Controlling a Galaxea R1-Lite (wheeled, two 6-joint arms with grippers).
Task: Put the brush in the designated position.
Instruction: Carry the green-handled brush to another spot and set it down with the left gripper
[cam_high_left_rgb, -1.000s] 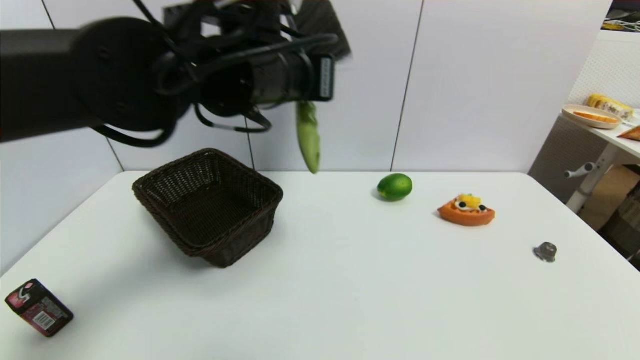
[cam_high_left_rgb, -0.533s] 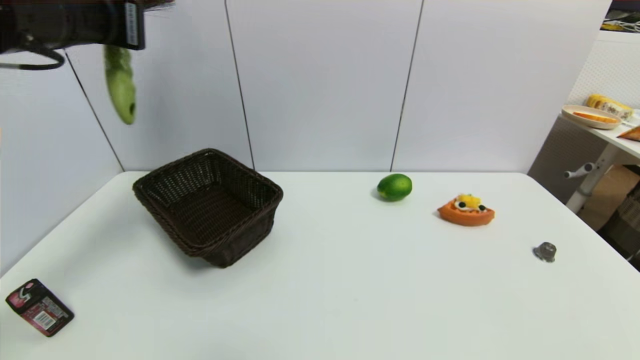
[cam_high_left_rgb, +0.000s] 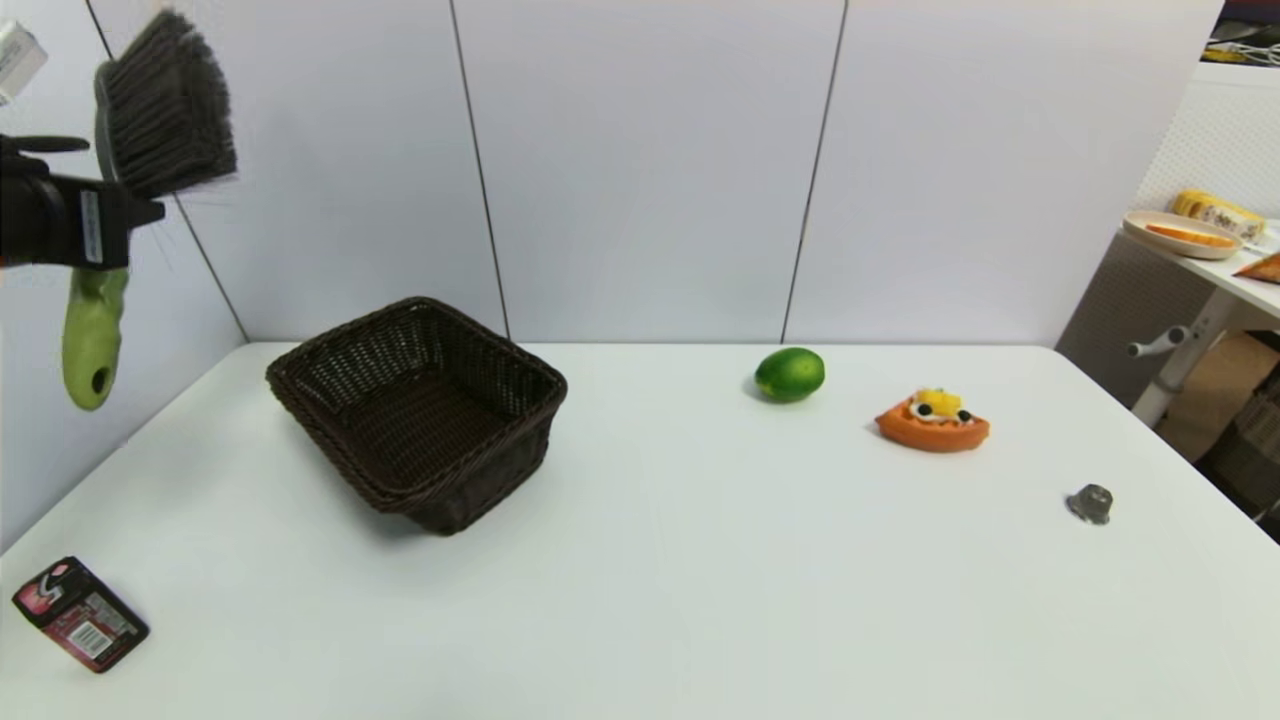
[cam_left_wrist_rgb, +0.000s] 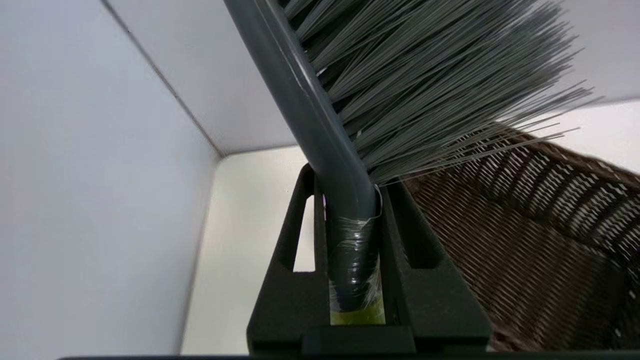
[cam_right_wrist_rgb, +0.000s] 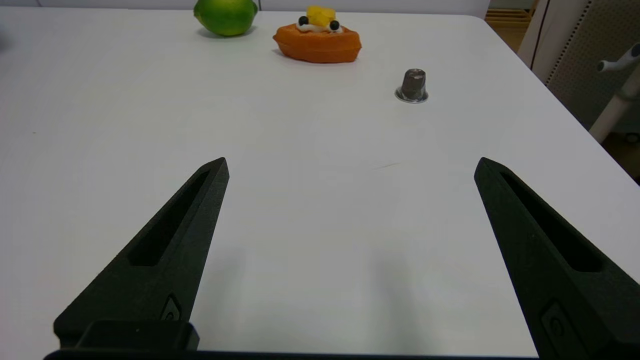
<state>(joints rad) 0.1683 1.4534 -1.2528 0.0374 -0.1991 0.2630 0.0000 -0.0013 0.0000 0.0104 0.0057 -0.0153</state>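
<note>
my left pincer (cam_high_left_rgb: 95, 222) is clamped tight on the brush (cam_high_left_rgb: 150, 110) at its neck, high off the surface's (cam_high_left_rgb: 640, 600) left edge, bristles up, green handle hanging down. wicker basket (cam_high_left_rgb: 420, 410) sits just to the right and lower. to do this well i'd swing right over the basket, level the brush along its length, lower before letting go. far right, my right pincer (cam_right_wrist_rgb: 350, 210) hangs spread wide, holding nothing.

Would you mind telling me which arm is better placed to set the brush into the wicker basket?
Left: the left gripper already clamps the brush beside the basket; the right gripper is open.
</note>
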